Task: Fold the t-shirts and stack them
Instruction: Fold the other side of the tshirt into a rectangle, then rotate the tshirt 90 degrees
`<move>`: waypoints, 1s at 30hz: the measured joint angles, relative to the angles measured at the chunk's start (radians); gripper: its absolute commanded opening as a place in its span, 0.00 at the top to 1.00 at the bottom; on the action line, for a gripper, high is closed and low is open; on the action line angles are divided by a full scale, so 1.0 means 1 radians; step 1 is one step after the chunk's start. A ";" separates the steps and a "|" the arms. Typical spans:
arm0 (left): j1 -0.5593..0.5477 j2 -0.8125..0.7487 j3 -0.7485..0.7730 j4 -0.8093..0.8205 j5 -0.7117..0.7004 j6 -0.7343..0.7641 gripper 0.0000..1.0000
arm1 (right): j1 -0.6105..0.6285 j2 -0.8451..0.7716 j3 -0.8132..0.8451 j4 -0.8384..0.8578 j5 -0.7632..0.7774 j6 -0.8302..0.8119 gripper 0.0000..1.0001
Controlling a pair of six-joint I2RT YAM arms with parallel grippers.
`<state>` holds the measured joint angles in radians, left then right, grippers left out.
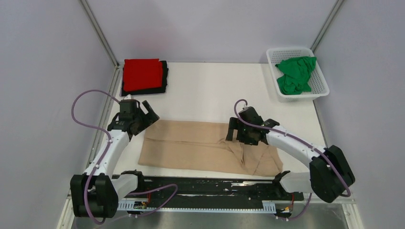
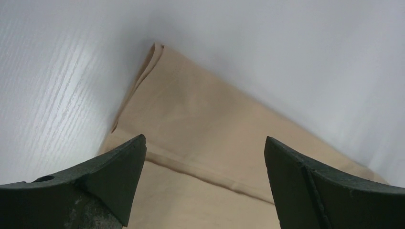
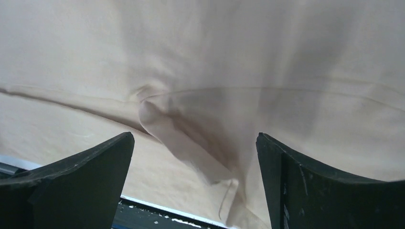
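The beige-tan t-shirt lies spread as a long, partly folded band across the near middle of the white table, between the two arms. Only the top view shows the other shirts. The red t-shirt sits folded on the folded black t-shirt at the far left corner. The bright green t-shirt is crumpled inside the white lattice basket at the far right. From above, the left gripper hangs over the beige shirt's far-left corner, and the right gripper is over a bunched ridge towards the shirt's right end. Whether either touches the cloth is hard to tell from there. The left wrist view shows the left gripper with its jaws spread wide and nothing between them. Beyond them the folded edge of the shirt runs to a neat layered corner on the bare table. The right wrist view shows the right gripper equally wide and empty above a raised, twisted pleat in the cloth. A dark rail shows at the near edge.
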<state>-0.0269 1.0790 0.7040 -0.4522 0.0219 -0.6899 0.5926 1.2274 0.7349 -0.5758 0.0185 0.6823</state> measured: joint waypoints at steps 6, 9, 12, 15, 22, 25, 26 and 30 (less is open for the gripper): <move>0.000 -0.060 0.000 -0.004 0.000 0.012 0.00 | 0.087 0.143 0.031 0.082 -0.100 -0.066 0.00; 0.000 -0.073 0.008 -0.019 -0.004 0.024 0.00 | 0.196 0.140 0.050 0.084 -0.142 -0.098 0.00; 0.000 -0.067 0.013 -0.023 0.004 0.032 0.00 | 0.277 0.114 0.060 0.077 -0.194 -0.111 0.00; 0.000 -0.038 0.031 -0.019 0.034 0.041 0.00 | 0.292 0.066 0.060 0.037 -0.203 -0.103 0.00; -0.059 0.095 0.099 0.012 0.151 0.071 0.00 | 0.227 -0.091 0.030 -0.035 -0.086 0.034 0.00; -0.129 0.178 0.126 0.047 0.203 0.079 0.00 | 0.116 -0.162 -0.045 -0.053 -0.053 0.134 0.00; -0.158 0.203 0.126 0.062 0.221 0.079 0.00 | 0.064 -0.186 -0.085 -0.061 -0.055 0.172 0.00; -0.264 0.300 0.106 0.128 0.293 0.078 0.00 | -0.072 -0.259 -0.215 -0.101 -0.057 0.280 0.00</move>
<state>-0.2913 1.3788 0.8104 -0.3244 0.3149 -0.6117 0.5209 0.9680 0.5198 -0.6773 -0.0383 0.9623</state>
